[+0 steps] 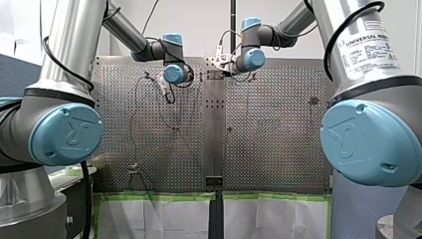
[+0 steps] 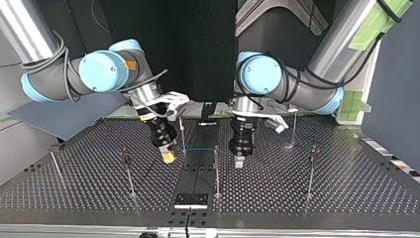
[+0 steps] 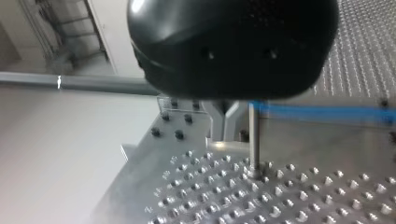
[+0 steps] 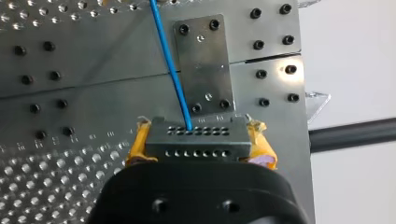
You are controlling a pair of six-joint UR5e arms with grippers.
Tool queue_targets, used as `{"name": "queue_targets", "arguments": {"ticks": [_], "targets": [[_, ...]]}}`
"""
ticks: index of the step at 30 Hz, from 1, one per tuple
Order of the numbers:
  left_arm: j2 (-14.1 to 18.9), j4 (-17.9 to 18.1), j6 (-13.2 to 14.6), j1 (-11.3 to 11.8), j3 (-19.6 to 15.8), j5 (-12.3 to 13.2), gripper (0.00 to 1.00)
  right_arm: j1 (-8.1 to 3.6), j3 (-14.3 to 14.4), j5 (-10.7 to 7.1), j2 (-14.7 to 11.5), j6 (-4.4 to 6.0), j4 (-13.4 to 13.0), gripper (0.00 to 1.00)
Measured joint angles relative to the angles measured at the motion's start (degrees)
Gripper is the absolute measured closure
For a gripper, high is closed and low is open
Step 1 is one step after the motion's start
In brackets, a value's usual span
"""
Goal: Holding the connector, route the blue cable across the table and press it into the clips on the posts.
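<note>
The perforated metal counter [image 2: 74, 193] fills the top view, with dark panels behind it. Nearest the camera stand thin posts. One toward the view's left [image 2: 130, 173] looks bare, while the middle post [image 2: 216, 171] has the blue cable [image 2: 200, 148] at its top. From there the cable runs level toward the view's left to my right pincer [image 2: 169, 157]. A fainter blue stretch shows toward the view's right, near another post [image 2: 312, 163]. I judge the routing roughly half done, with the posts at the view's left yet to be threaded. In the right wrist view the yellow pads [image 4: 137, 147] are clamped on the grey connector [image 4: 196, 137], and the cable leaves it straight ahead. My left pincer [image 2: 239, 159] hangs just beyond the middle post, near the cable; whether it is apart or together I cannot tell.
</note>
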Motion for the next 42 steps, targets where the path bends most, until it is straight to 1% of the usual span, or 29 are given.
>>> {"name": "queue_targets", "arguments": {"ticks": [4,8,15,19,28,37,39,40,41,42], "targets": [[-0.64,0.14,-0.71,0.72,0.33,1.36,1.00,-0.19,-0.29,-0.06,0.53,0.30,-0.01,1.00],[-2.34,0.55,-0.72,1.26,1.48,2.24,1.00,-0.75,-0.34,-0.07,1.35,0.37,-0.06,1.00],[-5.68,1.47,-1.06,2.24,4.08,3.82,1.00,-2.25,-0.41,-0.30,2.20,0.61,-0.23,1.00],[-7.14,1.59,-1.31,2.71,4.70,4.37,1.00,-3.25,-0.47,-1.09,2.42,0.82,-0.51,1.00],[-7.63,1.71,-1.69,4.33,5.18,5.64,1.00,-4.95,-0.87,-2.68,2.69,1.17,-0.91,1.00],[-7.63,1.22,-1.71,4.91,5.25,5.99,1.00,-5.90,-0.89,-3.78,2.95,1.22,-1.21,1.00],[-7.63,0.76,-1.67,4.88,5.26,5.95,0.85,-5.99,-0.89,-3.85,2.99,1.11,-1.22,1.00],[-7.63,0.46,-1.63,4.85,5.25,5.89,0.85,-6.01,-0.89,-3.88,3.00,1.02,-1.22,1.00],[-7.61,0.11,-1.56,4.79,5.25,5.74,0.74,-6.02,-0.88,-3.89,3.00,0.94,-1.22,1.00],[-7.60,-0.42,-1.44,4.70,5.25,5.41,0.66,-6.02,-0.88,-3.90,3.00,0.85,-1.20,1.00]]}}
